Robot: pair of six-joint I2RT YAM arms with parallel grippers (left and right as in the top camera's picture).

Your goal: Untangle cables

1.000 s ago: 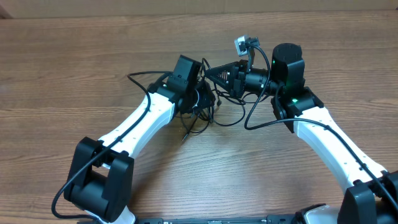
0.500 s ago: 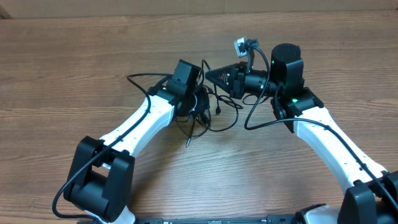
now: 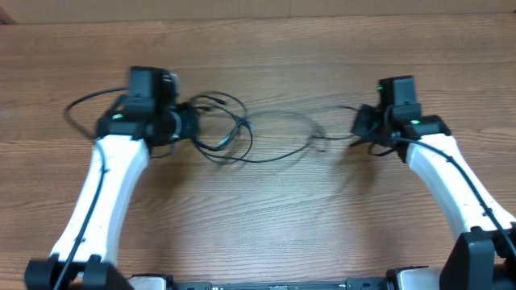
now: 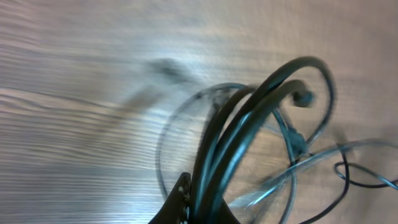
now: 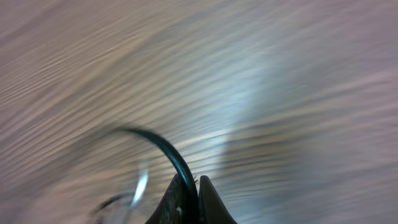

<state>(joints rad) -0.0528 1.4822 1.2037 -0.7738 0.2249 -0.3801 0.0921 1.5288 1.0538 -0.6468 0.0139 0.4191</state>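
Cables (image 3: 230, 137) lie mid-table, strung out left to right between both arms, most loops bunched at the left end just beside the left gripper (image 3: 192, 125), one thin blurry strand arcing across the middle to the right gripper (image 3: 360, 129). Left wrist view: several cable strands (image 4: 249, 118) rise in a bundle from the clenched tips of the left gripper (image 4: 196, 208), so it is grasping the cables. Right wrist view, blurred: one cable (image 5: 163, 146) curves out of the pinched right gripper (image 5: 191, 198), grasping it too. Wooden table (image 3: 266, 225) underneath, arms well apart
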